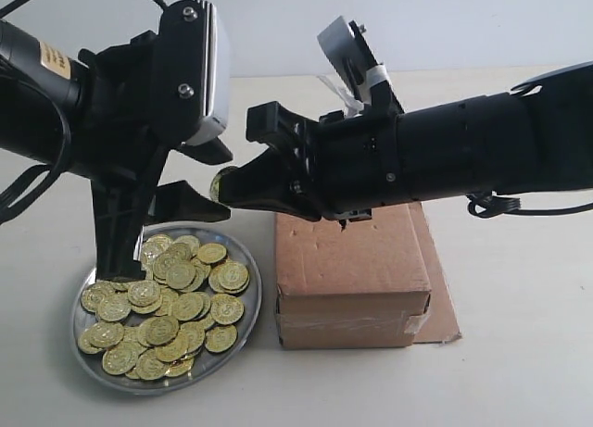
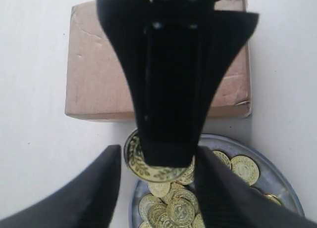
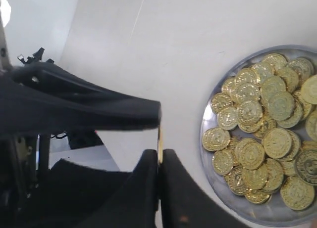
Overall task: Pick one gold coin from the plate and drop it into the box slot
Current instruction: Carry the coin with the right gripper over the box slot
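A gold coin is pinched edge-on in my right gripper, which is shut on it above the gap between plate and box. The right wrist view shows the coin as a thin gold edge at the right gripper's tips. My left gripper hangs open over the plate. In the left wrist view the left gripper has the held coin between its spread fingers, touching neither. The plate carries a heap of coins. The brown box stands right of it. The right arm hides the slot.
A flat cardboard flap sticks out at the box's right base. Black cables trail from the right arm across the white table. The two arms nearly meet above the plate's far edge.
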Controlling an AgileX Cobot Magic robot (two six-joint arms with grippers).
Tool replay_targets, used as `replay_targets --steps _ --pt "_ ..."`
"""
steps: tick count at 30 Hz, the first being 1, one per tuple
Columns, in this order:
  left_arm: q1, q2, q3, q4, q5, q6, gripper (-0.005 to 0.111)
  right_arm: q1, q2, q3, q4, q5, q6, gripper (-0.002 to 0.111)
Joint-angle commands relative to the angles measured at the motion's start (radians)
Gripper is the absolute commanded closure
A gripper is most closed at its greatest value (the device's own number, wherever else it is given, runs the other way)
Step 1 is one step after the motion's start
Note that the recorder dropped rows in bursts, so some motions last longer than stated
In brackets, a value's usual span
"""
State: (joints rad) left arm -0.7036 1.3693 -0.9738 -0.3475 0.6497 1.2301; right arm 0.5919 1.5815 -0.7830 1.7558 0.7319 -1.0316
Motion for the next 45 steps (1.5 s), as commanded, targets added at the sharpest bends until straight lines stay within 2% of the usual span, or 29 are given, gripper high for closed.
replay_targets --steps 1,4,8,9,10,11,12,14,15,18,23,30,45 --pt "-0.006 -0.008 -0.006 0.009 0.003 -0.027 0.027 0.002 -0.044 -0.004 -0.021 -0.104 -0.014 0.108" --pt "-0.006 -0.019 -0.006 0.060 0.028 -0.128 0.024 0.002 -0.097 -0.004 -0.214 -0.266 0.068 0.108" --pt "-0.006 -0.039 -0.006 0.164 0.082 -0.309 0.039 0.002 -0.131 -0.006 -0.801 -0.395 0.527 0.108" --pt "-0.006 -0.041 -0.006 0.176 0.095 -0.355 0.045 0.002 -0.127 -0.010 -0.971 -0.391 0.665 0.108" --pt "-0.006 -0.041 -0.006 0.193 0.124 -0.414 0.058 0.002 -0.112 -0.028 -1.241 -0.347 0.904 0.108" --pt "-0.006 -0.041 -0.006 0.195 0.146 -0.436 0.067 0.002 -0.097 -0.048 -1.421 -0.304 1.072 0.108" --pt "-0.006 -0.041 -0.004 0.195 0.165 -0.445 0.083 0.002 -0.077 -0.091 -1.666 -0.221 1.288 0.108" --pt "-0.006 -0.047 0.004 0.195 0.165 -0.445 0.102 0.002 -0.068 -0.152 -1.776 -0.125 1.385 0.108" --pt "-0.006 -0.051 0.007 0.195 0.163 -0.445 0.107 0.002 -0.068 -0.185 -1.770 -0.097 1.385 0.108" --pt "-0.006 -0.057 0.007 0.166 0.163 -0.445 0.107 0.002 -0.056 -0.284 -1.722 -0.012 1.367 0.108" --pt "-0.006 -0.057 0.007 0.114 0.180 -0.449 0.107 0.002 0.053 -0.335 -1.684 0.070 1.367 0.108" --pt "-0.006 -0.057 0.007 0.114 0.246 -0.449 0.107 0.002 0.111 -0.344 -1.538 0.030 1.287 0.108" --pt "-0.006 -0.057 0.007 0.114 0.246 -0.449 0.107 0.002 0.111 -0.344 -1.495 0.013 1.261 0.108"
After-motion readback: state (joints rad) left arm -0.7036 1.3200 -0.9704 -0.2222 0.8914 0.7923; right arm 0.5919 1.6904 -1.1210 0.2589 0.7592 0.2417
